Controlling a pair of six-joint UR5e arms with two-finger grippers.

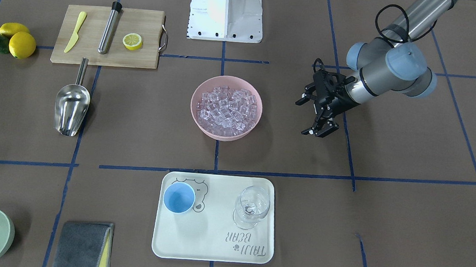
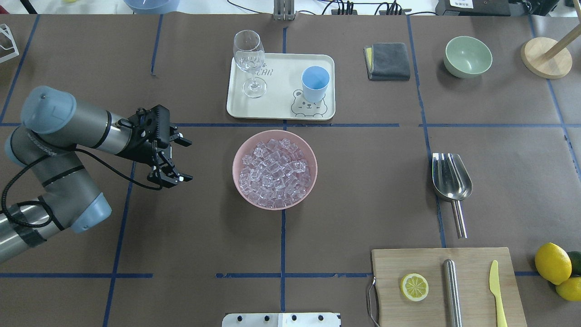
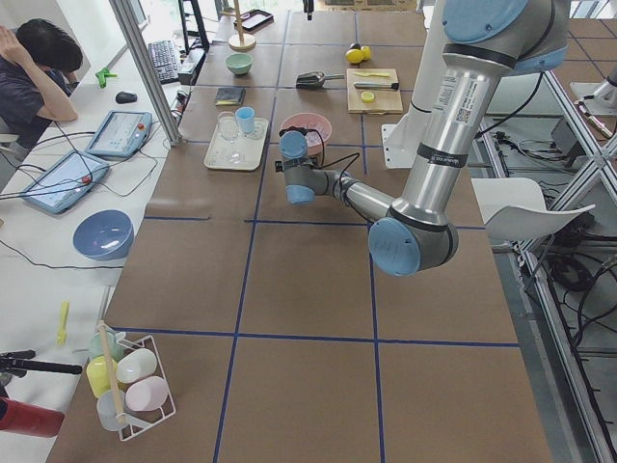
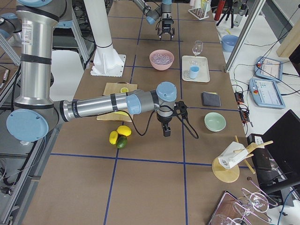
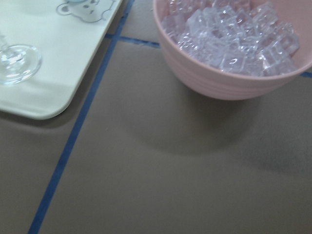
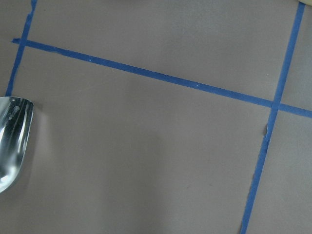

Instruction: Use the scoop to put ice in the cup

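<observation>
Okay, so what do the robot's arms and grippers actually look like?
Both are silver-grey metal tubes with rounded pale blue joint caps and black bands. The left arm carries a white printed label on its upper tube, and a black cable loops to its left gripper, black and two-fingered. The right arm looks alike, with a black right gripper.

The ice [image 2: 274,175] lay in the bowl [image 2: 235,166] at the middle of the table [image 2: 363,204]; beyond it, farther from the robot, the tray [image 2: 281,77] bore the cup [image 2: 315,83] at right, the stemmed glass [image 2: 249,59] at left; the scoop [image 2: 447,177] lay well right of the bowl, the cutting board [image 2: 474,290] nearer the robot.
</observation>
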